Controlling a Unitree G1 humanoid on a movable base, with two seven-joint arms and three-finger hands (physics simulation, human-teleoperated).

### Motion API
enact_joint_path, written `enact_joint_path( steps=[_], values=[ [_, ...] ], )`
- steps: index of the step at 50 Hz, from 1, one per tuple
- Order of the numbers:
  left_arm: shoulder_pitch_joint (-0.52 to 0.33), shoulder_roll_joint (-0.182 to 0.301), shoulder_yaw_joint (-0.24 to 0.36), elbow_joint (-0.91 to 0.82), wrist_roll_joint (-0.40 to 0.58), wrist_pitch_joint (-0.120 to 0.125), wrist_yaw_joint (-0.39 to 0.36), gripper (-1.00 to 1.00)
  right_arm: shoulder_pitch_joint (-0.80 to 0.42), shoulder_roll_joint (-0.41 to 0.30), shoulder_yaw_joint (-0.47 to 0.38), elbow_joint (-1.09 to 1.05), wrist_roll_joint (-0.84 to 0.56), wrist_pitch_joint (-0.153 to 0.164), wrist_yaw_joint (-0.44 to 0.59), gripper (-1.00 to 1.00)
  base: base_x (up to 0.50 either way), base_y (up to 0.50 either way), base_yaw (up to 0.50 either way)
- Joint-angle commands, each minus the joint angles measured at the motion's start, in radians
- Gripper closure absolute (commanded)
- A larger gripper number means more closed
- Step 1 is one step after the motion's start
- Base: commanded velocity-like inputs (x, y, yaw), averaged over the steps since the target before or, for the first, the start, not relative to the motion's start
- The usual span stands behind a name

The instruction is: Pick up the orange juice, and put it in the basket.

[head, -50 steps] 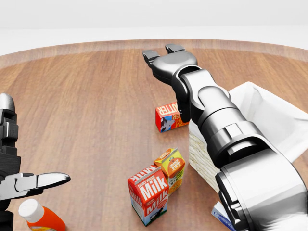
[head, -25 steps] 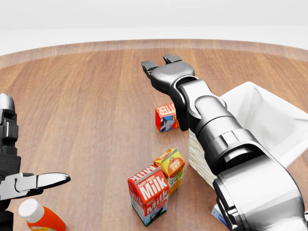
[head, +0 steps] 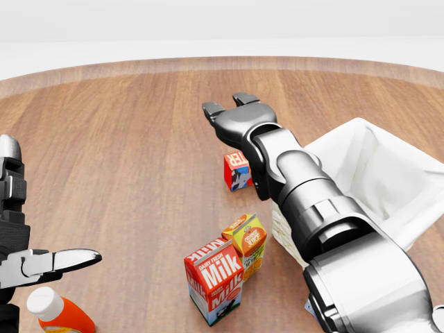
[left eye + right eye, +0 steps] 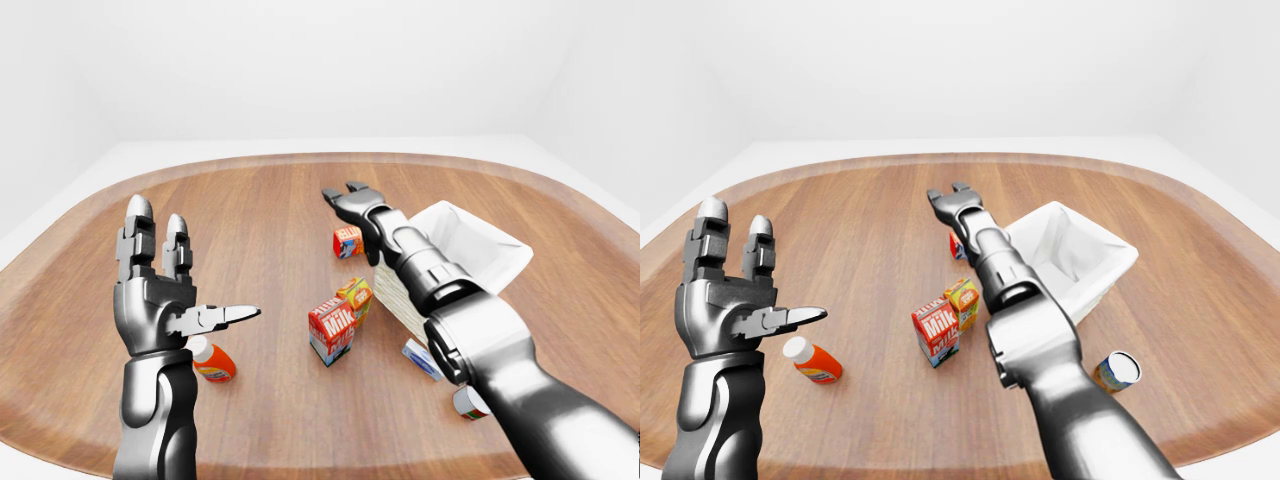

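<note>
The robot's right hand [image 3: 232,111] reaches out over the wooden table [image 3: 125,152], fingers spread and holding nothing, well above the cartons in the head view. The orange juice carton [image 3: 247,243] stands upright near the middle of the table, touching the right side of a red milk carton [image 3: 214,277] and just left of the white-lined basket [image 3: 378,173]. A small red butter box [image 3: 236,170] lies further up, partly hidden behind the right forearm. The left hand [image 4: 160,290] is raised at the left of the left-eye view, fingers extended and empty, above an orange bottle [image 4: 212,360] lying on its side. A can [image 4: 1116,370] lies in front of the basket in the right-eye view.
</note>
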Motion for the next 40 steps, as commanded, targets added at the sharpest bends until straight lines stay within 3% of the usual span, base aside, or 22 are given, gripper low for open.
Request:
enact_joint_path(
  steps=[1,40],
  values=[
    [0.000,0.000,0.000,0.000,0.000,0.000,0.000,-1.00,0.018,0.010,0.005,0.002,-0.009,0.000,-0.004,-1.00,0.00,0.00,0.00],
    [0.000,0.000,0.000,0.000,0.000,0.000,0.000,-1.00,0.056,0.023,0.009,0.008,-0.030,0.000,-0.026,-1.00,0.00,0.00,0.00]
  ],
)
